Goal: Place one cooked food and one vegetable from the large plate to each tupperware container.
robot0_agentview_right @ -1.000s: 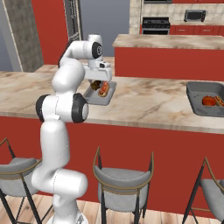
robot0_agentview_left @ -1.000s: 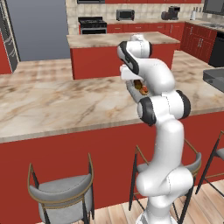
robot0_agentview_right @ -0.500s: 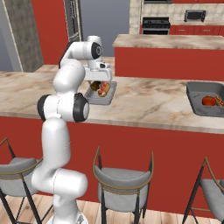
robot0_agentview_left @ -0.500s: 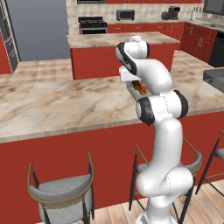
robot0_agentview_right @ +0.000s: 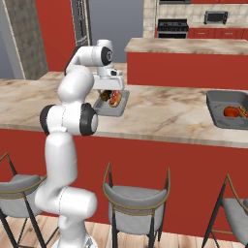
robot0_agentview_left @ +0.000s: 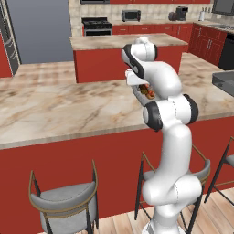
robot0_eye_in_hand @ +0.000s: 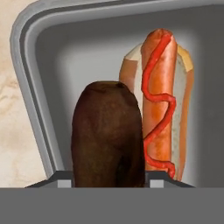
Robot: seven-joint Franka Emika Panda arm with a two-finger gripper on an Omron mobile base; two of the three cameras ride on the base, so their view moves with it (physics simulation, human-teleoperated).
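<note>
Gripper (robot0_eye_in_hand: 109, 177) grasps brown vegetable (robot0_eye_in_hand: 107, 135), hiding part of hot dog (robot0_eye_in_hand: 159, 105) in tub (robot0_eye_in_hand: 30, 65).

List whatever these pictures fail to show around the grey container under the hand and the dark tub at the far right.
- Gripper: in the hand view the brown potato covers the gap between its tips, so grip or release cannot be told.
- Pale container: in the right base view the arm hides its far end.
- Hot dog: in the left base view it is a tiny speck behind the arm.
- Dark tub: cut off by the right base view's edge; its red contents are too small to name.
</note>
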